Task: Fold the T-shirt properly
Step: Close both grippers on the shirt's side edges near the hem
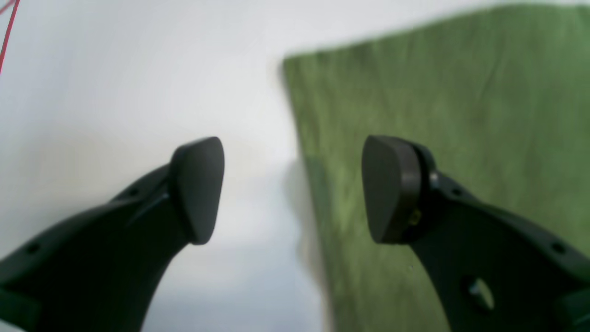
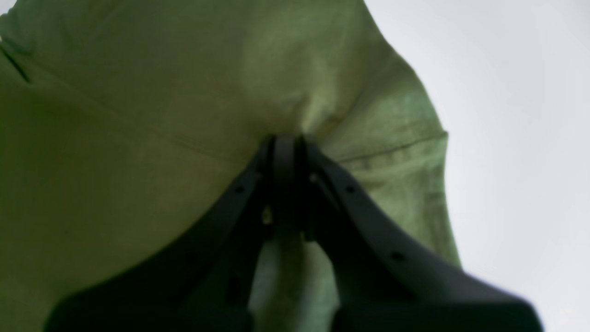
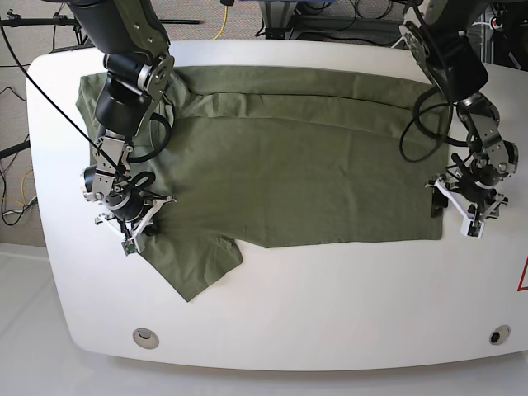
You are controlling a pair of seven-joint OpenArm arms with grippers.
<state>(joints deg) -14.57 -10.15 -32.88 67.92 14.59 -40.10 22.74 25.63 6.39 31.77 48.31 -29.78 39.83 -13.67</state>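
The T-shirt [image 3: 289,165] is lying spread across the white table [image 3: 330,313], its long body running from the table's one side to the other and its far edge folded over along the table's back. No print, label or writing is showing on the olive cloth in any view. One sleeve [image 3: 194,268] is sticking out toward the table's front edge, at the shirt's left end as the base view shows it.

The right gripper [image 3: 130,216] is sitting at that same end of the shirt, just beside the sleeve. In the right wrist view its jaws are pressing together with a pinch of green cloth [image 2: 295,115] bunching up at their tips, so it is clamped on the T-shirt [image 2: 138,138].

The left gripper [image 3: 469,206] is hanging at the shirt's opposite end, by the hem corner. In the left wrist view its jaws are standing wide apart, one pad [image 1: 198,189] over bare table [image 1: 115,92] and the other over the cloth [image 1: 461,115], with the shirt's edge running between them. Nothing is gripped there.

Near the table's right edge in the base view a red mark [image 3: 523,276] is showing, cut off by the frame and not readable as writing
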